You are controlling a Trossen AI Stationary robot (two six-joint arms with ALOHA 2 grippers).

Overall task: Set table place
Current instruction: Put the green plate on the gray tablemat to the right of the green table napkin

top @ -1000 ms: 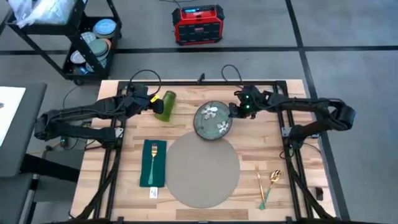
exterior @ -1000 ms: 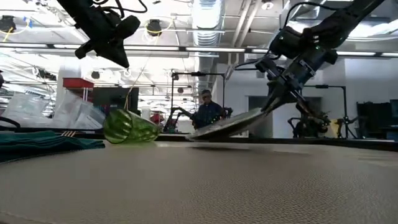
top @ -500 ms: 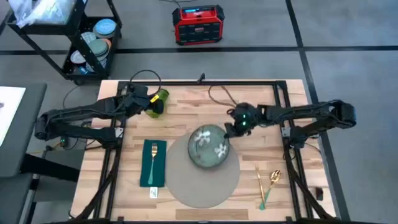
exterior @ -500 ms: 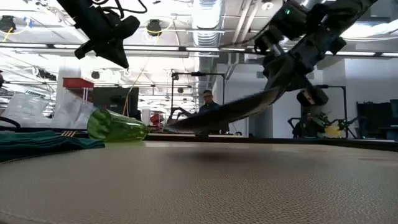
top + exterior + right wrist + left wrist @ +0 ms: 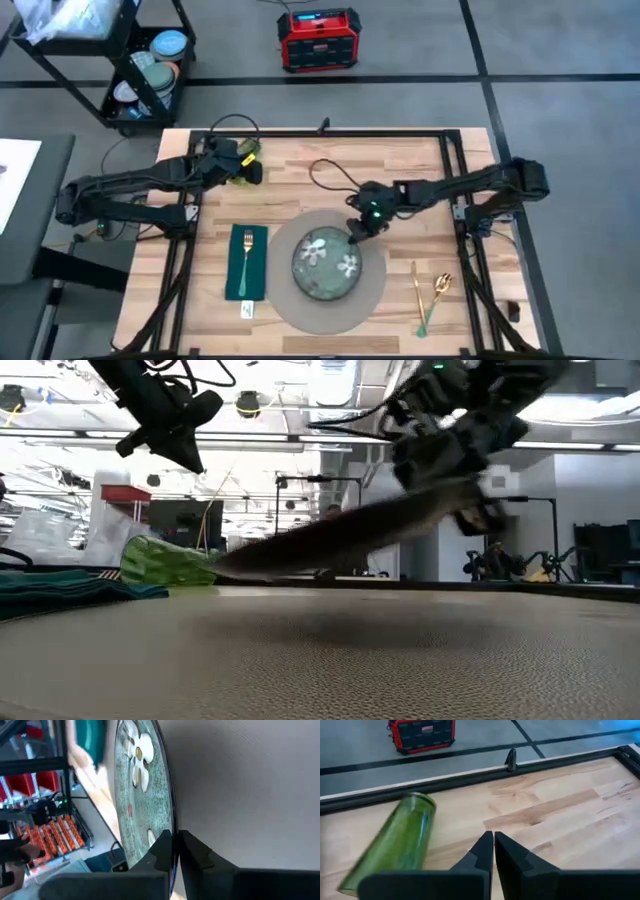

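The dark green-grey floral plate hangs tilted over the round grey placemat, which lies flat on the wooden table. My right gripper is shut on the plate's rim. In the low view the plate slopes down from the gripper to its other edge. My left gripper stands shut at the table's far left, above the board. A green glass lies on its side next to it, untouched; the low view shows the glass on the tabletop. My right gripper pinches the plate's rim between its two fingers, at the plate's far right side. One finger is on the flowered top face and one underneath. The held edge is the high one, and the plate slopes down from it above the placemat.
A dark green napkin with a gold fork lies left of the placemat. Gold cutlery lies to its right. Black frame rails border the table. A black cart and a red box stand beyond the far edge.
My right gripper has carried the plate from the table's far part toward the near edge, until it hangs tilted over the placemat. The green glass has rolled a little toward the table's left edge.
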